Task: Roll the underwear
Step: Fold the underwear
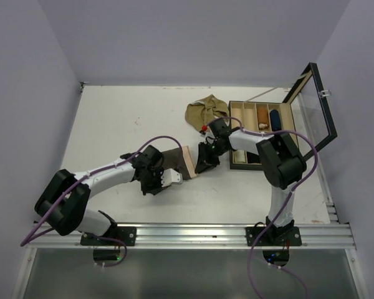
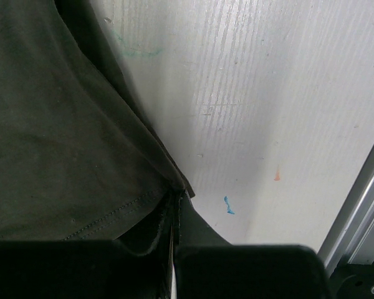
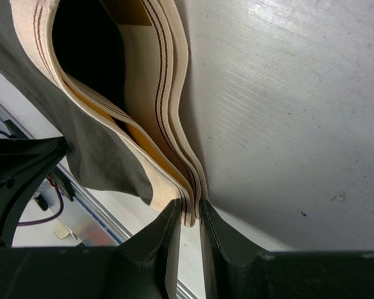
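– So, which way does the dark brown cloth boxer brief with the beige waistband point(image 1: 173, 161) point?

– Its long axis runs left to right across the white surface point(image 1: 112, 124), near the middle and slightly tilted. The waistband end faces right, the dark leg end left.

– And the claws?

– Each has an end. The left claw point(image 2: 174, 249) is closed on a stitched dark hem. The right claw point(image 3: 188, 230) pinches the bunched edge of the striped waistband, fingers almost together.

– Where's the other pair?

– The olive-tan cloth brief point(image 1: 204, 112) lies crumpled farther back, just beside the far left corner of the dark-framed box of wooden compartments point(image 1: 260, 103).

– Anything you can't make out?

– From above, the left wrist covers the leg end, so the grip there shows only in the left wrist view. The right arm hides the box's near compartments, and the small things in the far ones are too small to name. I can't tell whether the brown brief lies flat or lifted.

– Room to move?

– Broad bare surface lies to the left and back. On the right, the box and its raised glass lid point(image 1: 324, 99) crowd the edge. The metal rail point(image 1: 193, 235) bounds the near side.
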Available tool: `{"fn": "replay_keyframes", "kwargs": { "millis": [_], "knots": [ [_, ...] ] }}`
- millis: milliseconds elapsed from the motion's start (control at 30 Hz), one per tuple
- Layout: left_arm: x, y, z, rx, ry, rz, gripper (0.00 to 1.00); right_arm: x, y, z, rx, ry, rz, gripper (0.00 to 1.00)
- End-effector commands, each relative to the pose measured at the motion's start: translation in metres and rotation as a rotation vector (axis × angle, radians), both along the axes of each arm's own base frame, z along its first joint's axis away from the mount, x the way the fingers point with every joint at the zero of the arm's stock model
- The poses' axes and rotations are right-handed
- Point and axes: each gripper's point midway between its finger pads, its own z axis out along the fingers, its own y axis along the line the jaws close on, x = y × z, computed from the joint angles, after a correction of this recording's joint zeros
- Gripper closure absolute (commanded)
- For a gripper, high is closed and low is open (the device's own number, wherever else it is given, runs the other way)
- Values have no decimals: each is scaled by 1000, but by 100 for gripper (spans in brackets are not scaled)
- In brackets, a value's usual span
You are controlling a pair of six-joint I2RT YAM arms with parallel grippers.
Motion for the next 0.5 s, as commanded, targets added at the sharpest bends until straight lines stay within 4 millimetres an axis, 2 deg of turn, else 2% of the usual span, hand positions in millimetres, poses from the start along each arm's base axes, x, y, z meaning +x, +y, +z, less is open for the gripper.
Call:
{"fn": "replay_keyframes", "kwargs": {
  "millis": [0, 133, 300, 467],
  "knots": [
    [-18, 28, -34, 127, 58, -34, 100, 7, 8, 24, 37, -64, 18, 77],
    [-19, 29, -33, 128, 60, -34, 100, 12, 4, 27, -4, -116, 6, 77],
    [-20, 30, -34, 131, 61, -34, 100, 32, 8, 46, 11, -218, -19, 76],
    [-19, 29, -34, 129, 61, -34, 100, 34, 10, 43, 12, -211, -14, 75]
  ]
}}
